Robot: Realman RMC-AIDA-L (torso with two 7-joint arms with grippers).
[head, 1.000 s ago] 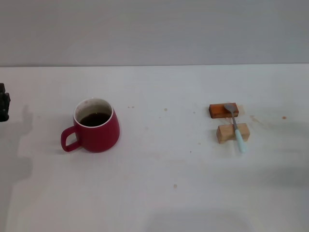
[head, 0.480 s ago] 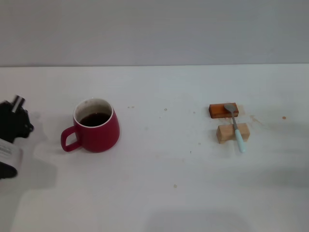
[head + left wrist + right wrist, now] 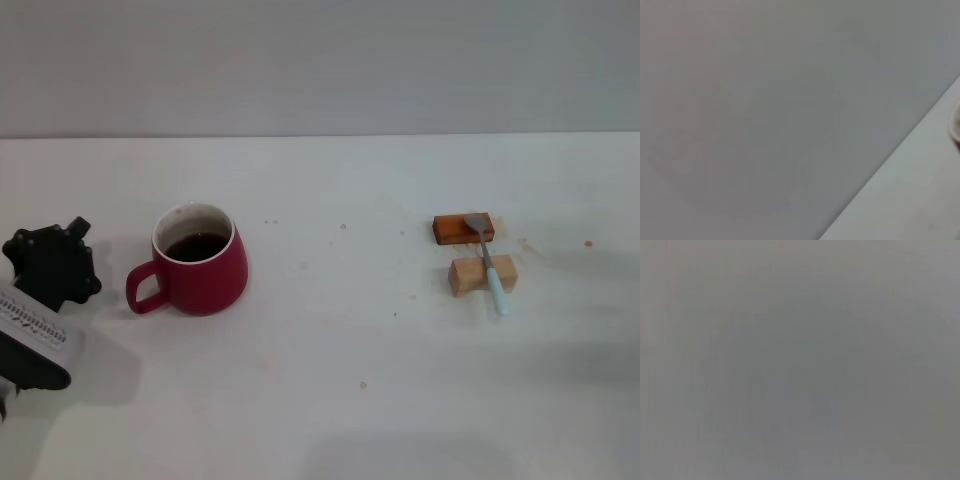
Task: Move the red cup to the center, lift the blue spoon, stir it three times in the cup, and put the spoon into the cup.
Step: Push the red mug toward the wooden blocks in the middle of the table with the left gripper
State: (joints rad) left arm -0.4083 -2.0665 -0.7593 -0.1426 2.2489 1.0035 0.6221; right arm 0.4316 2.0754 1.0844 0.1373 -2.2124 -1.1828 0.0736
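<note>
The red cup [image 3: 198, 262] stands on the left part of the white table, its handle toward the left and dark liquid inside. A sliver of its rim [image 3: 956, 125] shows at the edge of the left wrist view. The blue spoon [image 3: 489, 265] lies at the right across two wooden blocks, its metal bowl on the far block and its pale blue handle pointing to the front. My left gripper [image 3: 55, 262] is at the left edge, just left of the cup's handle and apart from it. My right gripper is out of view.
An orange-brown block [image 3: 462, 229] and a tan block [image 3: 481, 275] hold the spoon up at the right. The table's far edge [image 3: 320, 135] meets a grey wall. The right wrist view shows only plain grey.
My left arm has come in from the left edge, moving right toward the cup's handle. The cup and the spoon have not moved.
</note>
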